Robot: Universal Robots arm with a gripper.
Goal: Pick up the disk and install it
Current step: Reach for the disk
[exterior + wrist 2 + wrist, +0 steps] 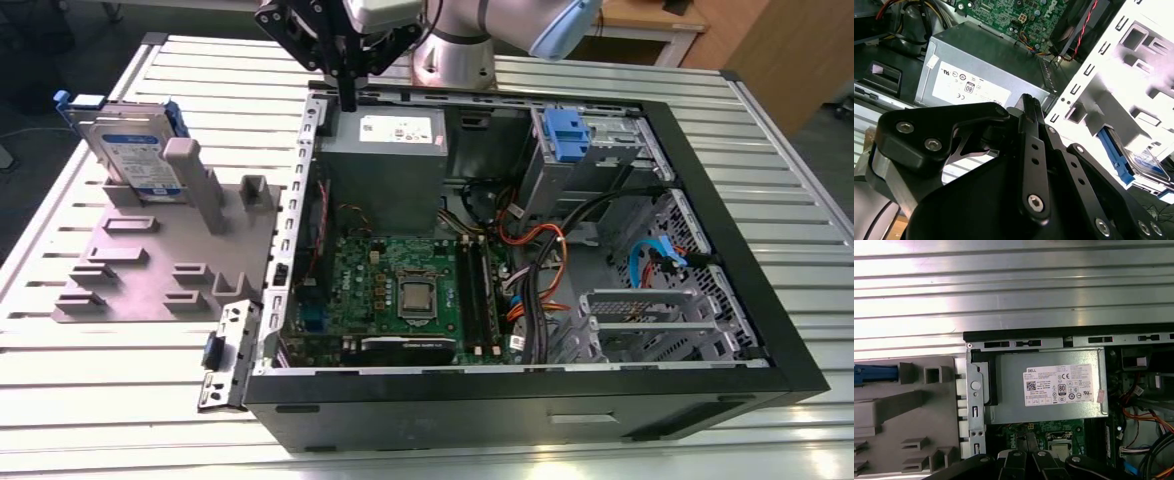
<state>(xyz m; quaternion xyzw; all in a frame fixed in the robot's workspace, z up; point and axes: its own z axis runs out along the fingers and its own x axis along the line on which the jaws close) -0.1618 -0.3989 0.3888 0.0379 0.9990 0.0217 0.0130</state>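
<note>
The disk (134,148) stands upright on its edge in a slot of the grey fixture (147,275) on the exterior view's left, its blue carrier frame showing at the top and sides. In the second wrist view the disk (1144,162) lies off to one side, and in the first wrist view its blue frame edge (874,375) shows. My gripper (350,98) hangs over the back left corner of the open computer case (534,405), above the grey power supply box (387,150), well apart from the disk. Its black fingers (1029,107) are closed together and hold nothing.
Inside the case lie the green motherboard (400,290), bundled cables (534,250), a blue latch on the drive bay (567,135) and a metal drive cage (654,320). The fixture has several raised blocks and one tall post (194,185). The ribbed metal table (120,380) surrounds everything.
</note>
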